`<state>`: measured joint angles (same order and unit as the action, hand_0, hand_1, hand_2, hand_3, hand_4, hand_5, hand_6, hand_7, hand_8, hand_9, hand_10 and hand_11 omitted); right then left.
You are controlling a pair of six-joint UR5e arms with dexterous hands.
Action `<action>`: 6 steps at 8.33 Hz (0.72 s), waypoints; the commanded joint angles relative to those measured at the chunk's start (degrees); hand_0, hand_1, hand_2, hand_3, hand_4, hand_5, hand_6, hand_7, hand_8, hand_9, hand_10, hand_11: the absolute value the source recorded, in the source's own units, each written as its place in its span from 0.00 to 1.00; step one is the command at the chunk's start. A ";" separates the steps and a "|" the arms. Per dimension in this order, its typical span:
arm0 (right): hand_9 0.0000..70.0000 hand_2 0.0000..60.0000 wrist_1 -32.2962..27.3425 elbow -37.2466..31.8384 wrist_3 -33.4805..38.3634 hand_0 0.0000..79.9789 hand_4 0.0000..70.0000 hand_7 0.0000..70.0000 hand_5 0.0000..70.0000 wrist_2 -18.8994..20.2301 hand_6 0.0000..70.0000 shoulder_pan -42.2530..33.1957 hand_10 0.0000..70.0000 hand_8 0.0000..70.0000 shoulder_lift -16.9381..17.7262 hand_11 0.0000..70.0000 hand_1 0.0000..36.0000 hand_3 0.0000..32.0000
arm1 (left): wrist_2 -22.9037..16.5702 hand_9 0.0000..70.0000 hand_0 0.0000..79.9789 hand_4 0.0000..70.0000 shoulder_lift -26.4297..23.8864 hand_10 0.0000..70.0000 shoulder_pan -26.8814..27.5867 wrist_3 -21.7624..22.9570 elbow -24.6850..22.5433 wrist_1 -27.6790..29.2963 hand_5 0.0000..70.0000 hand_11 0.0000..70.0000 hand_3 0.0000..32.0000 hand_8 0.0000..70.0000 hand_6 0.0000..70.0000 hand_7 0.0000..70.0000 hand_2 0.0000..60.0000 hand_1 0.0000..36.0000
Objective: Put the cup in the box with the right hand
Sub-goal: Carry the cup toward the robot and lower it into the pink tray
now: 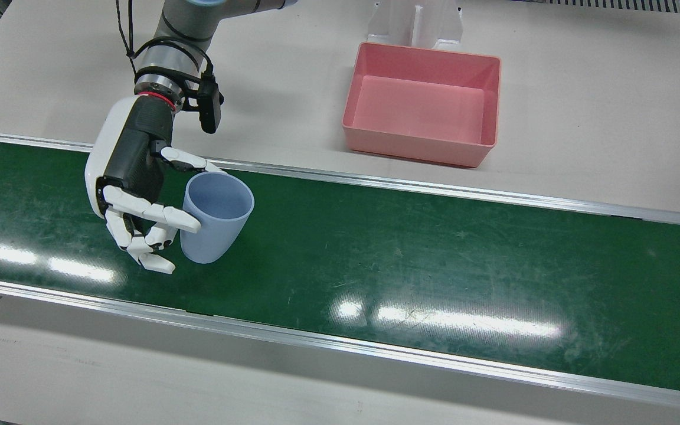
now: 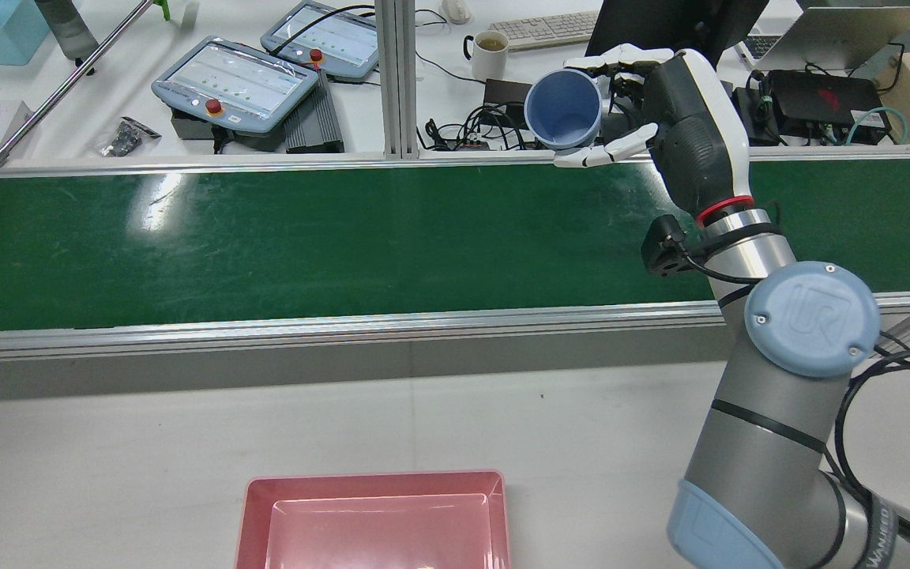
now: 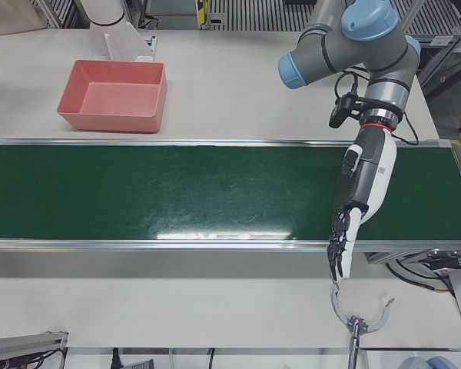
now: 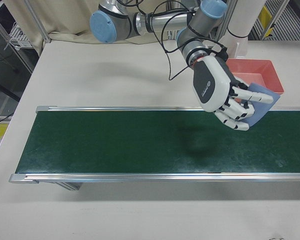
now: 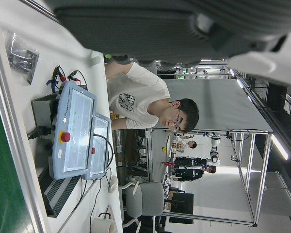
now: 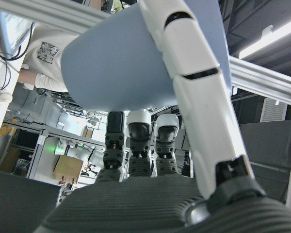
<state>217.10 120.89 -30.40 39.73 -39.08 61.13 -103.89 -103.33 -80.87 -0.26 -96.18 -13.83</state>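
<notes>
Front view, from left to right: the right hand [image 1: 133, 189] is seen over the green belt [image 1: 405, 254] with its fingers [image 1: 151, 209] wrapped around a pale blue cup [image 1: 216, 215]. The cup is gripped from the side, its open mouth turned upward and slightly tilted, and it appears lifted clear of the belt. Further right, well apart from the cup, a pink box [image 1: 422, 103] is set on the pale table [image 1: 611, 118] beyond the belt's far rail; nothing is seen inside it.

In the rear view the box [image 2: 376, 518] is cut off at the bottom edge, and the cup [image 2: 564, 109] is held by the right hand [image 2: 680, 126] above the belt's far side, with its hollow inside facing the camera. Two control pendants [image 2: 238, 79] and a mug [image 2: 490, 47] are found on the desk behind the belt.

In the left-front view the left hand [image 3: 361, 192] is hung at the belt's end with fingers pointing downward, fairly straight and loosely apart, and nothing is held in it.

In the right hand view the cup's wall [image 6: 136, 63] is pressed between a long finger [image 6: 199, 97] and the thumb. A person [image 5: 145, 104] is visible in the left hand view beside the pendants.
</notes>
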 commanded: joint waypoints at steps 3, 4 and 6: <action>0.98 1.00 -0.10 21.99 -15.28 1.00 1.00 1.00 0.26 0.18 0.56 17.68 0.32 0.64 6.18 0.52 1.00 0.00 | 0.00 0.00 0.00 0.00 0.05 0.00 0.01 0.00 -0.15 0.03 0.00 0.00 0.00 0.00 0.00 0.00 0.00 0.00; 0.97 1.00 -0.10 22.55 -15.65 1.00 1.00 1.00 0.27 0.87 0.56 19.72 0.33 0.64 6.89 0.54 1.00 0.00 | 0.00 0.00 0.00 0.00 0.14 0.00 0.01 0.00 -0.15 0.03 0.00 0.00 0.00 0.00 0.00 0.00 0.00 0.00; 0.97 1.00 -0.19 22.38 -17.31 1.00 1.00 1.00 0.25 0.88 0.55 24.82 0.34 0.63 7.33 0.54 1.00 0.00 | 0.00 0.00 0.00 0.00 0.05 0.00 0.01 0.00 -0.15 -0.06 0.00 0.00 0.00 0.00 0.00 0.00 0.00 0.00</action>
<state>217.01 142.58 -45.48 40.42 -19.71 67.56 -103.89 -103.24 -80.86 -0.26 -96.31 -13.83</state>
